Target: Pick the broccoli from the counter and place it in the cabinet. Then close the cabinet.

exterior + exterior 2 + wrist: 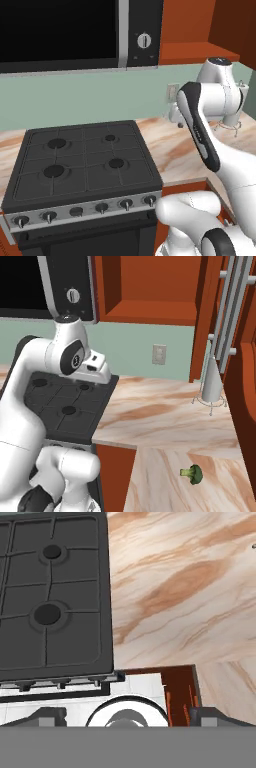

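Observation:
The broccoli [192,474], a small dark-green floret with a pale stalk, lies on the beige marbled counter [160,406] near its front right corner. The orange-red wall cabinet [150,291] stands open above the counter, its darker door [204,321] swung out at the right. My gripper [128,716] is open, with nothing between its wide-apart fingertips [47,717]. It hangs above the stove's right edge and looks down on the stove and the counter [190,587]. The hand [96,368] is well left of and behind the broccoli.
A black four-burner stove [85,155] sits left of the counter, under a microwave [75,30]. A paper-towel holder [212,383] stands at the back right of the counter. A wall outlet [159,354] is on the green backsplash. Tall silver bar handles [235,306] rise at the far right.

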Controlling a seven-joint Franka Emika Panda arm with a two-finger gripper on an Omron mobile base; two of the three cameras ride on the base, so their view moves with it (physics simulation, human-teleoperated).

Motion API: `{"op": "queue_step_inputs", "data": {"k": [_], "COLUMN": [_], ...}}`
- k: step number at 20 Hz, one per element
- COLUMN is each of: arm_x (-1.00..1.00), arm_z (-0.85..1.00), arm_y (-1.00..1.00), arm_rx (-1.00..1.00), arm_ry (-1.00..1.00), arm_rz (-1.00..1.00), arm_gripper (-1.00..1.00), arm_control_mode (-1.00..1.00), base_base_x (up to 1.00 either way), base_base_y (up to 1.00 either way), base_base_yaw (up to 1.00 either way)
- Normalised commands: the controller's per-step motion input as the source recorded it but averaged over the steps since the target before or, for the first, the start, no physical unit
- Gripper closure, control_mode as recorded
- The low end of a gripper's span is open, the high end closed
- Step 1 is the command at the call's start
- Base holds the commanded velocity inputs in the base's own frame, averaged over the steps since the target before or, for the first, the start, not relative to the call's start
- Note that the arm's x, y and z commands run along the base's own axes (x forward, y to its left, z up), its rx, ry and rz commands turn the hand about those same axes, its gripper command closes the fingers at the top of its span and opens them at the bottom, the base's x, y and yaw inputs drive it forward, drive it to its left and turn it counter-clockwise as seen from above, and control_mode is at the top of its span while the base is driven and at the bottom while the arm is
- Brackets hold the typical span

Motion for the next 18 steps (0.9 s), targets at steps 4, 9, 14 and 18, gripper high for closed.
{"op": "queue_step_inputs", "data": {"k": [4, 9, 14, 18], "arm_x": [-0.54, -0.47, -0.23, -0.21], "arm_z": [-0.23, -0.29, -0.30, -0.33], "arm_y": [-0.62, -0.75, -0.83, -0.77], "arm_rx": [0.05, 0.05, 0.07, 0.05], "arm_ry": [0.02, 0.09, 0.18, 0.15], "arm_rz": [-0.33, -0.44, -0.60, -0.58], "arm_gripper": [-1.00, -1.00, -1.00, -1.00], "arm_control_mode": [-1.00, -1.00, -1.00, -1.00], "base_base_x": [0.00, 0.00, 0.00, 0.00], "base_base_y": [0.00, 0.00, 0.00, 0.00], "base_base_yaw": [0.00, 0.00, 0.00, 0.00]}}
